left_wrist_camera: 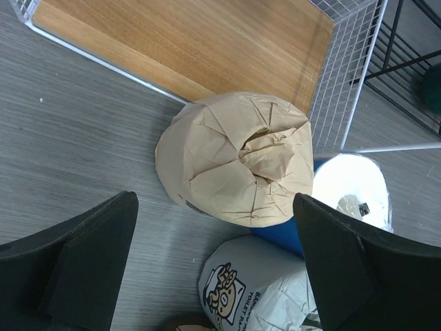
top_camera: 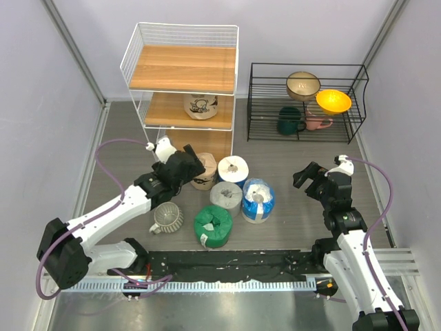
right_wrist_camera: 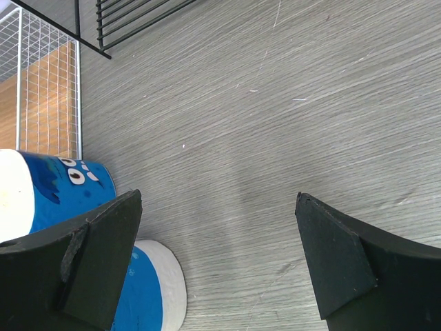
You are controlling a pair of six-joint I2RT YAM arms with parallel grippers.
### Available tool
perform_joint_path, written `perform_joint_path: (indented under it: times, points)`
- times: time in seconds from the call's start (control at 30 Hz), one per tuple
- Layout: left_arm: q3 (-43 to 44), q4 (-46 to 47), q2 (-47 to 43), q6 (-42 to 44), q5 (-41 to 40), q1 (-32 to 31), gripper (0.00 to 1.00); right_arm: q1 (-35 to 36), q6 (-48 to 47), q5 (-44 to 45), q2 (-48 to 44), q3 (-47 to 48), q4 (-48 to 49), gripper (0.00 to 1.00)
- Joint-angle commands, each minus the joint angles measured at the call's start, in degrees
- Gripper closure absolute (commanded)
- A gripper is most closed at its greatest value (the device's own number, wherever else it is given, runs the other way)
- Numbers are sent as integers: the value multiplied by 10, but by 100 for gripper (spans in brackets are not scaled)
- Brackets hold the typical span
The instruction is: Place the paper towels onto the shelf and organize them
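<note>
The shelf [top_camera: 185, 69] stands at the back left, with one tan printed roll [top_camera: 201, 105] on its middle board. Five paper towels stand on the table: a tan roll [top_camera: 207, 174], a white-blue roll [top_camera: 233, 169], a grey roll [top_camera: 226, 197], a blue-white roll [top_camera: 258, 200] and a green roll [top_camera: 213, 225]. My left gripper [top_camera: 195, 165] is open just above the tan roll [left_wrist_camera: 238, 158], which lies between and ahead of its fingers [left_wrist_camera: 213, 207]. The grey roll [left_wrist_camera: 255, 289] is below it. My right gripper [top_camera: 305, 181] is open and empty over bare table [right_wrist_camera: 217, 200], right of the blue rolls [right_wrist_camera: 62, 186].
A ribbed pale mug [top_camera: 167, 217] lies by the left arm. A low black wire rack [top_camera: 306, 103] at the back right holds two bowls and two mugs. The shelf's bottom board [left_wrist_camera: 193, 41] is just beyond the tan roll.
</note>
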Motion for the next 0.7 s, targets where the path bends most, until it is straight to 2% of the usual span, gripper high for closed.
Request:
perform_joint_path:
  times: [0.0,0.33,0.67]
  points:
    - [17,4,2,-24,-6,1,0,2,-1,-4,-2,6,20,1]
    - [30,-4,44,-30,-7,3,2,2,2,-4,-2,10,14,1]
    - [12,14,58,-39,11,32,4,3,4,-1,-2,11,12,1]
